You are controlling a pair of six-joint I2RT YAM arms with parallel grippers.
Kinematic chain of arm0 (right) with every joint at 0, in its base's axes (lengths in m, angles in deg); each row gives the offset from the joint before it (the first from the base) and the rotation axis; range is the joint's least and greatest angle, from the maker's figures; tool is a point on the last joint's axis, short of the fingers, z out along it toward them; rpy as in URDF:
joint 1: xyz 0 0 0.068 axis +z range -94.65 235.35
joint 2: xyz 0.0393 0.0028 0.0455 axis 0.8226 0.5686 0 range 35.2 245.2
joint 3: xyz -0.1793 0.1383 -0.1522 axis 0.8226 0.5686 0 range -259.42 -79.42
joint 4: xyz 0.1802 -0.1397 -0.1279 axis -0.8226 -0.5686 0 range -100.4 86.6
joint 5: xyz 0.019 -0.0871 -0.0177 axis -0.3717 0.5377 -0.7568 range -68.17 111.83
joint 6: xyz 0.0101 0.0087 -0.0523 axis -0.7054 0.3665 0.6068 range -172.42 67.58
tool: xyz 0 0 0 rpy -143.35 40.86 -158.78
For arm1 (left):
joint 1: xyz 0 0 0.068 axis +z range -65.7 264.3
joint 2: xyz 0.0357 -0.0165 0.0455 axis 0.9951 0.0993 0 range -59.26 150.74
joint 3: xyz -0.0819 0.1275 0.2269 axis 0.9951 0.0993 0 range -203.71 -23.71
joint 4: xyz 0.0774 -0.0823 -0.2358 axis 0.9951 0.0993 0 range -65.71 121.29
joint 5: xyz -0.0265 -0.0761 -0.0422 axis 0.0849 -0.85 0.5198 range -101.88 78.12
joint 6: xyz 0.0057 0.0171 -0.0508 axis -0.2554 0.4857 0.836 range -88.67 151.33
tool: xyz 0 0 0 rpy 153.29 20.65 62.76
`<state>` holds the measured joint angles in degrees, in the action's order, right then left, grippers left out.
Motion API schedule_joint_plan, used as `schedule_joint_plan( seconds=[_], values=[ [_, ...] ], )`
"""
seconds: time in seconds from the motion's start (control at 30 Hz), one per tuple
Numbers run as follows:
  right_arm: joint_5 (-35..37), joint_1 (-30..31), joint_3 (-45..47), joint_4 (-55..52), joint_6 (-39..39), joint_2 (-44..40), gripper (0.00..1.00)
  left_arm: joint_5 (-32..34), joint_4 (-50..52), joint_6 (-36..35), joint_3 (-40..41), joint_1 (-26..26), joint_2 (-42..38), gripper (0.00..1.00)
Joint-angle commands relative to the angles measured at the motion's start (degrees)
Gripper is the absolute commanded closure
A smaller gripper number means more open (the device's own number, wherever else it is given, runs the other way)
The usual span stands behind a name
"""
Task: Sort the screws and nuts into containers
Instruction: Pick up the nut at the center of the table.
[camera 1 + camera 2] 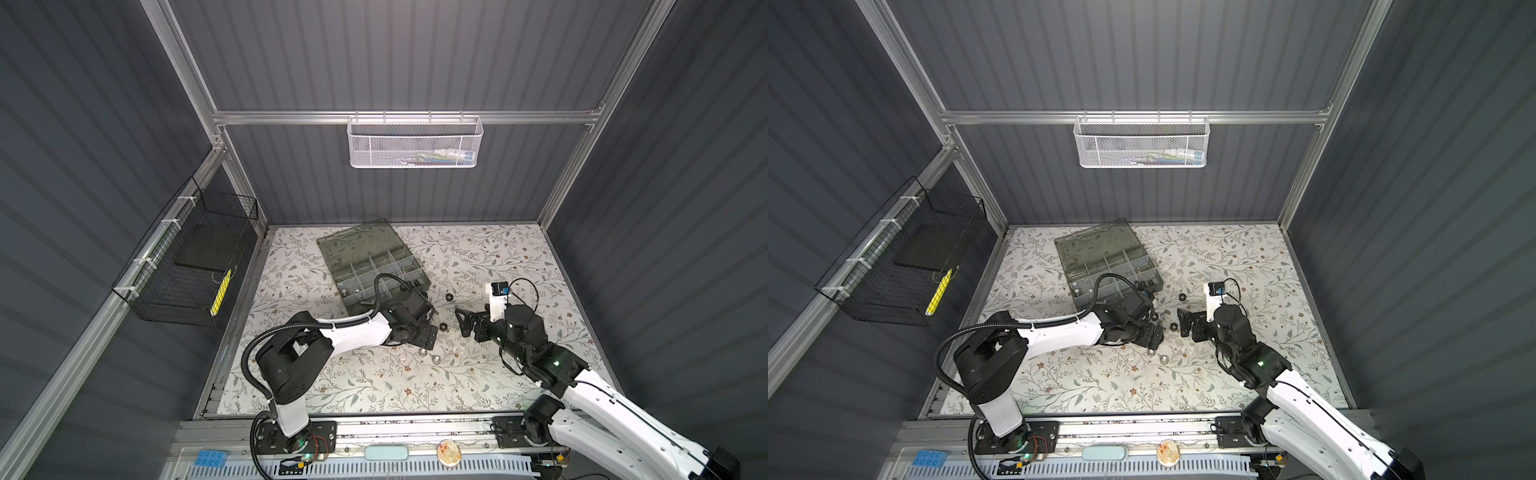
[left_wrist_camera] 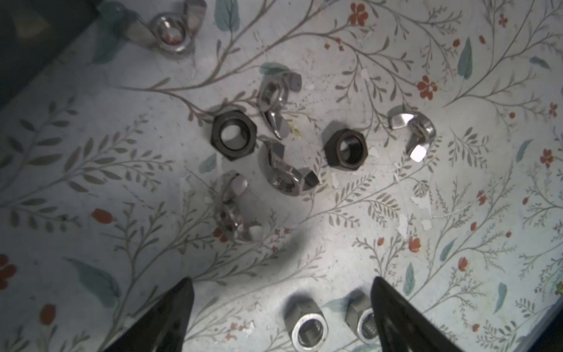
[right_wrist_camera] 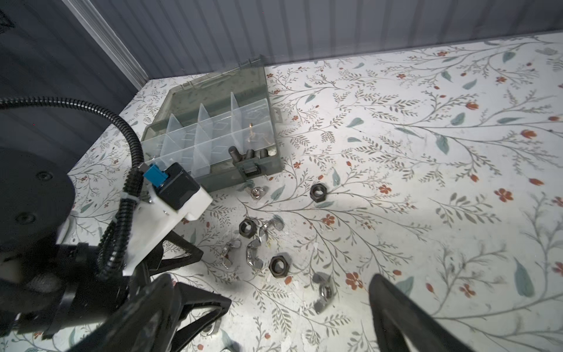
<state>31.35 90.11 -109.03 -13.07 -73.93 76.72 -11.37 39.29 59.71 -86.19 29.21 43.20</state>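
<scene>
Pick step apparently in hand: left gripper (image 2: 281, 282), jaws wide and empty, hovers above a shiny silver hexagonal nut (image 2: 307, 327) lying between them; next move likely requires descent, then closure on it

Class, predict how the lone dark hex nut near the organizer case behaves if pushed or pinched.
The dark hex nut lies flat, so it would probably slide, not roll. It looks metal: likely rigid, dense. Flat sides should suit pinching.

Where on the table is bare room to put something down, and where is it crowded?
Free: the far right corner beyond the right arm; the near strip between it and the left arm. Crowded: wing nuts and hex nuts in front of the organizer case.
</scene>
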Motion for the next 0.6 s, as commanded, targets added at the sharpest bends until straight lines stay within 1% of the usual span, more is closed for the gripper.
schedule_joint_plan(
  seconds=[0.0,0.2,0.37,0.47,0.57],
  values=[
    [1.89,-1.0,1.02,-2.94,-1.03,-1.24,0.01,2.06,1.77,0.48,0.47,-1.21,1.17,0.15],
    [1.88,-1.87,1.6,-1.32,-1.14,-1.27,0.01,4.14,3.89,1.24,1.66,-3.36,1.06,0.28],
    [1.62,-2.32,2.06,-0.52,-1.33,-1.11,0.01,6.01,5.75,1.37,0.75,-5.54,2.51,0.39],
    [1.56,-2.49,2.15,-0.26,-1.5,-1.16,0.01,7.24,6.85,1.44,-0.03,-6.16,3.63,0.48],
    [1.55,-2.52,2.37,0.09,-1.56,-1.24,0.01,8.09,7.97,1.14,-0.54,-6.51,3.98,0.5]
  ],
)
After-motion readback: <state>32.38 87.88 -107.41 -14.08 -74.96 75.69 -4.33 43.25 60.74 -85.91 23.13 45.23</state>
